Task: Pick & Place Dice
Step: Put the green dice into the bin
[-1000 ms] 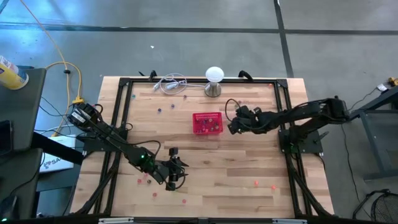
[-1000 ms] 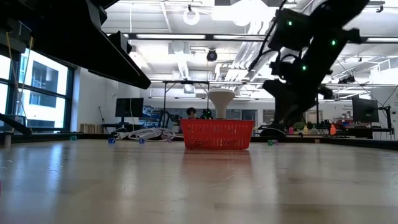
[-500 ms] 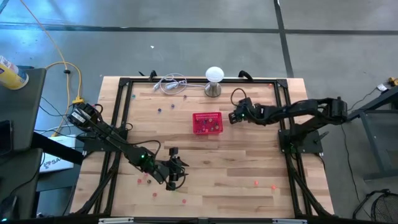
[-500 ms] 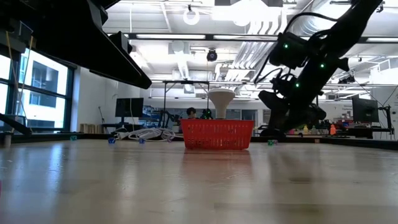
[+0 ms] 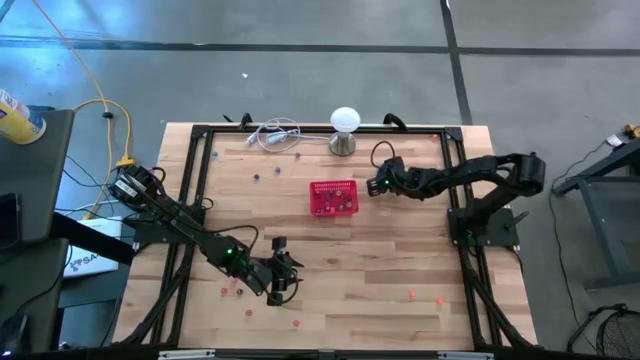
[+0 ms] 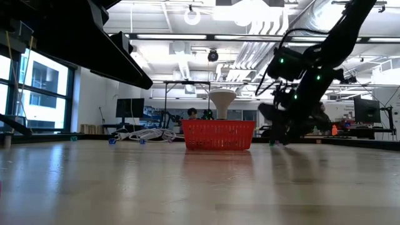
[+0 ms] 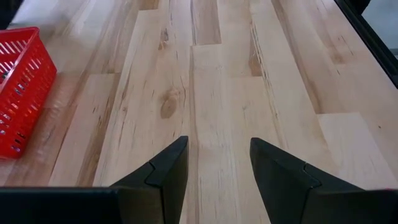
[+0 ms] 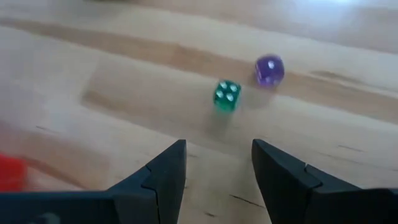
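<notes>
Small dice lie scattered on the wooden table: a green die (image 8: 227, 95) and a purple die (image 8: 269, 70) rest flat on the boards just ahead of my right gripper (image 8: 217, 155). That gripper (image 5: 374, 187) is open, low over the table, right of the red mesh basket (image 5: 333, 198), and touches nothing. More dice lie at the far left (image 5: 278, 172) and near left (image 5: 238, 293). My left gripper (image 5: 285, 272) hangs open over bare wood near the front, nothing between its fingers (image 7: 168, 171).
A white ball lamp (image 5: 344, 122) and a coiled white cable (image 5: 272, 134) sit at the far edge. A black frame (image 5: 200, 160) borders the table. Two more dice lie at the near right (image 5: 411, 294). Bare boards stretch between basket and front edge.
My right gripper has swung from beside the basket's right side toward the table's far edge and sunk close to the tabletop, rolling a little as it went. Its fingers stay open. The left arm has kept still.
</notes>
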Robot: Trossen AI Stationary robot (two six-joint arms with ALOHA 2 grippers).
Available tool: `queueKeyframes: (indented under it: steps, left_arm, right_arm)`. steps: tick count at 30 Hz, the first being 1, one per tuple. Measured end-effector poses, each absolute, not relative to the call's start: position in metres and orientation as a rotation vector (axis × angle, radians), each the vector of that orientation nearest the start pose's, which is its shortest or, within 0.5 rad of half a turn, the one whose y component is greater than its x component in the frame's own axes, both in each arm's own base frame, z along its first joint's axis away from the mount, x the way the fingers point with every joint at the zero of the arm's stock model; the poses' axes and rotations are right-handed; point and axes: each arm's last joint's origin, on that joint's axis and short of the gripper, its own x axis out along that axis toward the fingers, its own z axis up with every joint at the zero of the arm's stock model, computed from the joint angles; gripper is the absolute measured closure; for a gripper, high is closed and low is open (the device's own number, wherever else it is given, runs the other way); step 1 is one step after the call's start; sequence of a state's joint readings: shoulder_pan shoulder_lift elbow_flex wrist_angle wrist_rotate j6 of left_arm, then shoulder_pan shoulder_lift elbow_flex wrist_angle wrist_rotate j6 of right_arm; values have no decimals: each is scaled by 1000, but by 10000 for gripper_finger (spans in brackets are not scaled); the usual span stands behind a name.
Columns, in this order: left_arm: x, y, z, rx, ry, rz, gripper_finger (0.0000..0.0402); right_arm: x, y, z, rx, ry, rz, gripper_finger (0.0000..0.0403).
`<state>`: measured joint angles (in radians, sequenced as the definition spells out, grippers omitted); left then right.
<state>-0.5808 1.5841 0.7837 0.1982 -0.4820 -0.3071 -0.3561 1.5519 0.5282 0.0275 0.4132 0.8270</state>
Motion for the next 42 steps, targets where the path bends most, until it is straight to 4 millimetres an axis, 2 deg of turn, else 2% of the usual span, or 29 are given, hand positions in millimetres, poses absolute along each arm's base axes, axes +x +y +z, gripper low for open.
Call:
queueKeyframes:
  steps: [6,22,27,33,42]
  left_arm:
    - [270,-161,181,5,526,-15,237]
    - [270,-161,181,5,526,-15,237]
    - [270,-161,181,5,526,-15,237]
    - [270,-161,181,5,526,-15,237]
    - [270,-161,181,5,526,-15,237]
  right_arm:
    - [233,-102,100,694,606,-1111,229]
    - [230,-114,101,724,540,-1162,229]
    - [230,-116,101,688,574,-1133,229]
    - [229,-119,102,624,535,-1191,229]
    - [229,-122,102,677,549,-1138,244]
